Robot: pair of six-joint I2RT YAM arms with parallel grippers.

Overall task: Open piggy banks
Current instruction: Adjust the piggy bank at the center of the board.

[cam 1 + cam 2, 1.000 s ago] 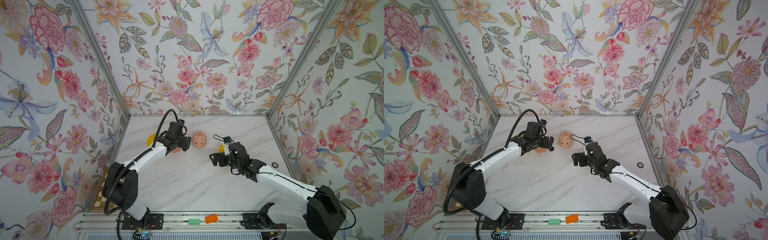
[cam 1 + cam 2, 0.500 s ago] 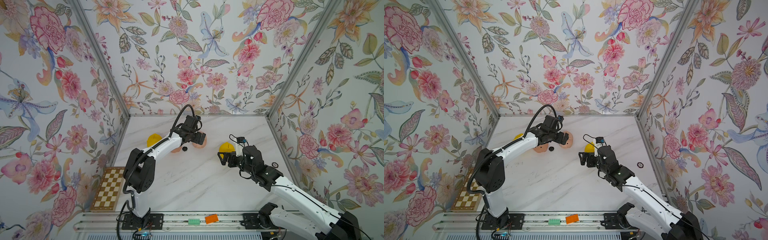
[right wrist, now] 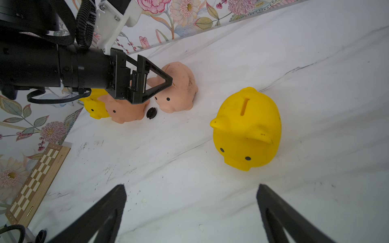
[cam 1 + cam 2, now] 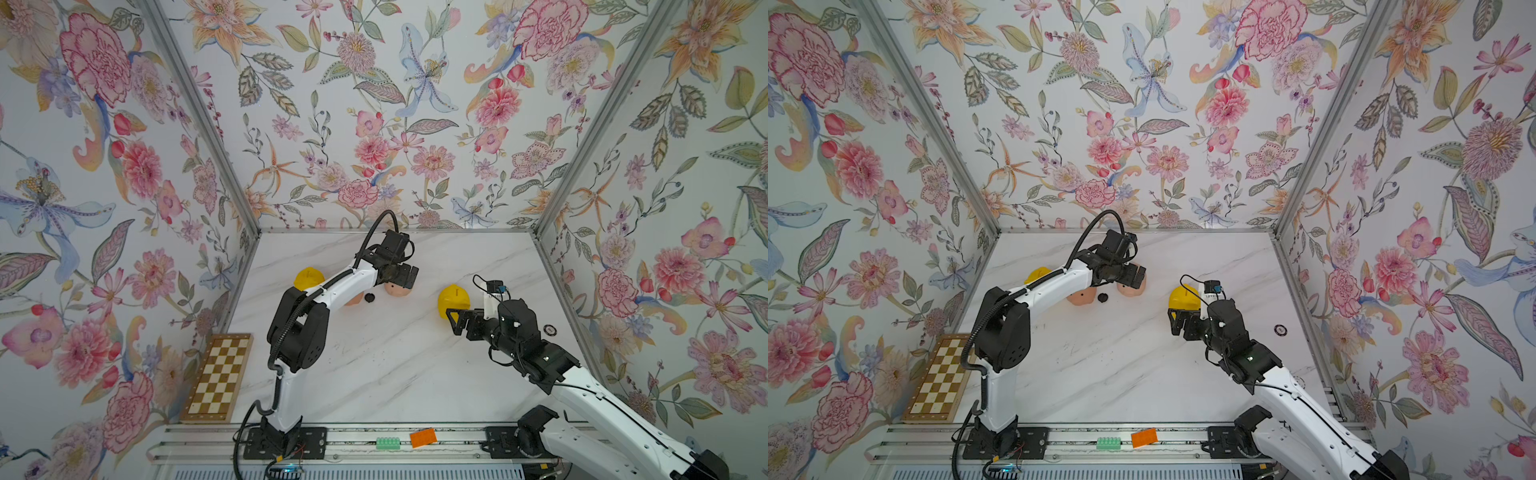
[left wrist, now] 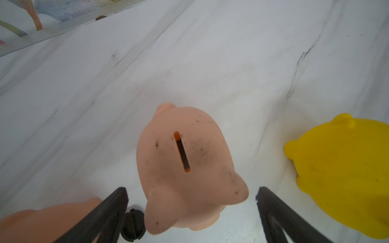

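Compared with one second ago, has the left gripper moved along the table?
Yes. The left gripper has travelled sideways toward the right wall. Earlier it stood short of the pink piggy bank; now it hovers open over it.

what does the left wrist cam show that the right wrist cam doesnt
Only left wrist: a straight-down look into the coin slot of the pink pig, framed by the left fingers. Only right wrist: the pigs' faces, the far yellow pig, the chessboard, the left gripper from outside. Both: that pink pig, the second pink pig, the black plug, the near yellow pig.
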